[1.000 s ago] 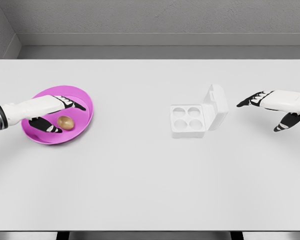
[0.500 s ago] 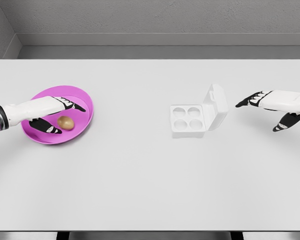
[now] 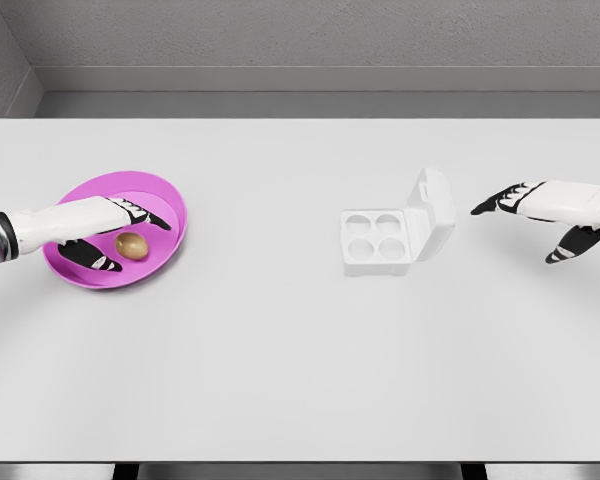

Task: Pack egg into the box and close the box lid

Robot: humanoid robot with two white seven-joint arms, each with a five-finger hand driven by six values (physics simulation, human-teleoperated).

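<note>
A wide white counter point(image 3: 280, 350) fills most of the frame, its near edge in view along the bottom. At the left middle sits a shallow magenta plate point(image 3: 165, 195), and on it lies 1 brown egg point(image 3: 131, 244), resting toward the plate's lower centre.

The left hand point(image 3: 105, 232) reaches in from the left edge over the plate; its forearm is cut off at the frame border, where only a dark grey cuff shows. The fingers are spread around the egg, with the upper fingers point(image 3: 145, 213) extended just above it and the thumb low to its left. Whether any fingertip touches the egg cannot be made out; the egg lies on the plate, not lifted. The arm hides much of the plate's left half.

Right of centre stands the white box point(image 3: 378, 240) with 4 round cups in a 2 by 2 grid, all vacant. Its lid point(image 3: 432, 212) is raised, tilted up and back on the right side; the hinge itself is hard to see, white against white.

The right hand point(image 3: 540, 212) hovers at the right edge, well apart from the lid, fingers relaxed and parted, holding nothing. Its arm is cut off by the right border.
</note>
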